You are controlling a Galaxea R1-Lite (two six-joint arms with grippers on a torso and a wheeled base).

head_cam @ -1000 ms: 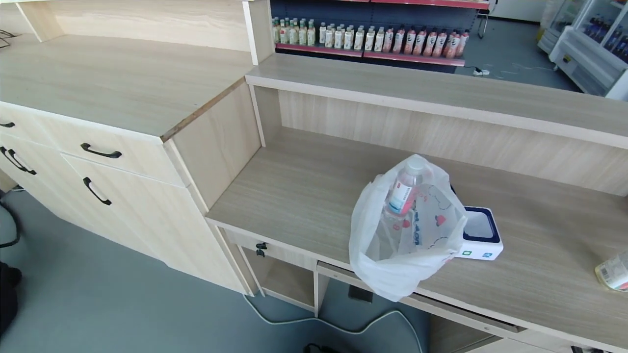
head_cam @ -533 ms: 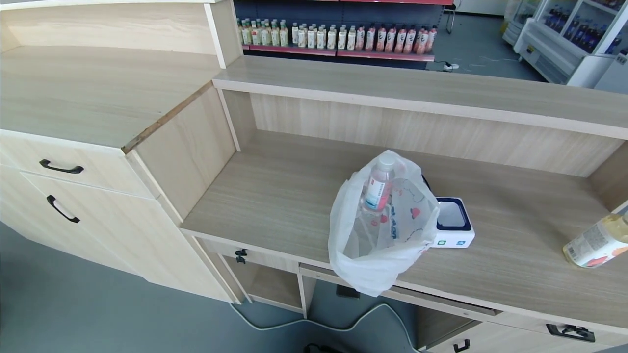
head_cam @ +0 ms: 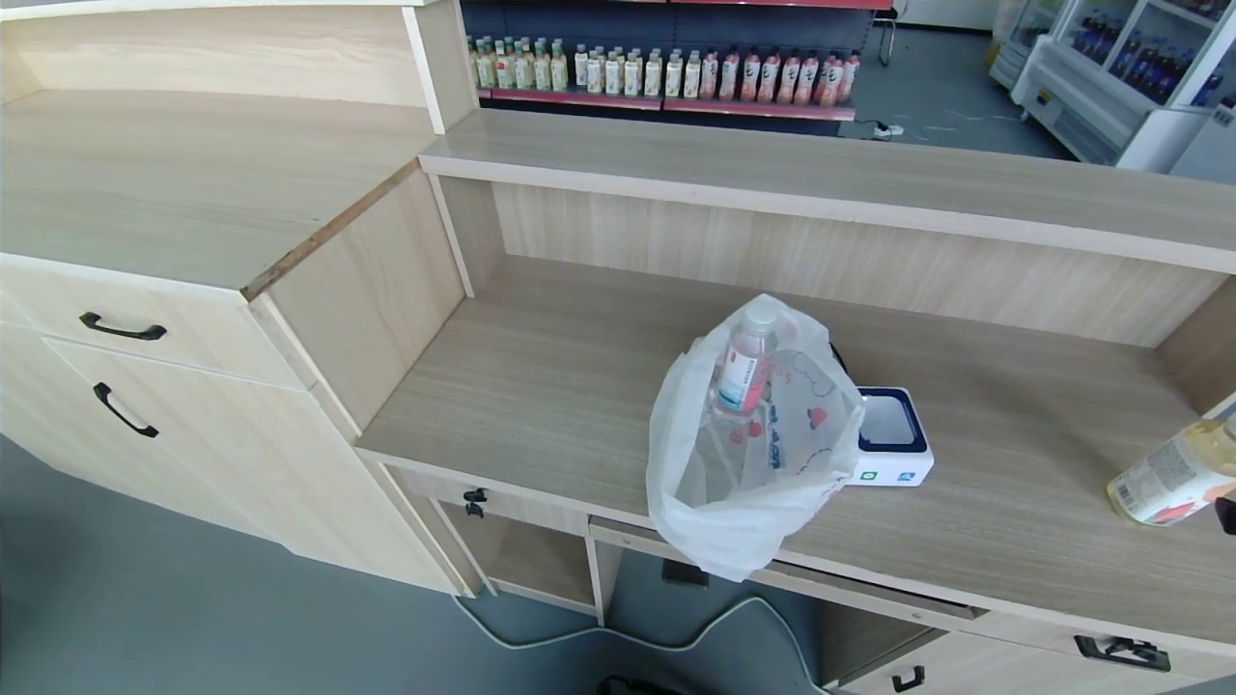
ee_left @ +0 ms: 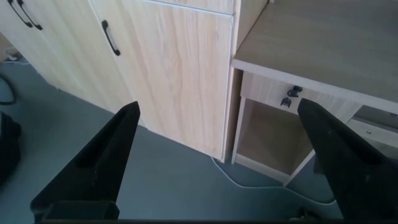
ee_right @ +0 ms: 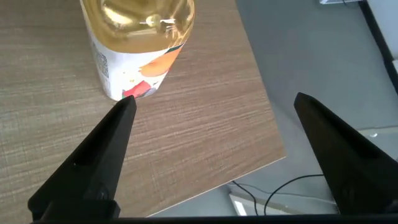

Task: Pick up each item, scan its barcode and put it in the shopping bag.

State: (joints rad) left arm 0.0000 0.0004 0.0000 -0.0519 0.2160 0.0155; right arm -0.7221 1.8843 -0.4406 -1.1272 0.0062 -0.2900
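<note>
A white plastic shopping bag (head_cam: 748, 473) is being shown open at the centre of the head view on the wooden counter (head_cam: 570, 386), with a water bottle (head_cam: 745, 367) propped inside and a barcode scanner (head_cam: 893, 449) just beside it. A yellow drink bottle (head_cam: 1173, 473) is being seen at the right edge. The right gripper (ee_right: 214, 162) is being held spread wide, empty, near that bottle; the left gripper (ee_left: 217, 162) is likewise being held open, over the floor (ee_left: 168, 180).

White shopping bag (head_cam: 736, 526), yellow bottle (head_cam: 1172, 473), wood-grain counter (head_cam: 570, 386)
</note>
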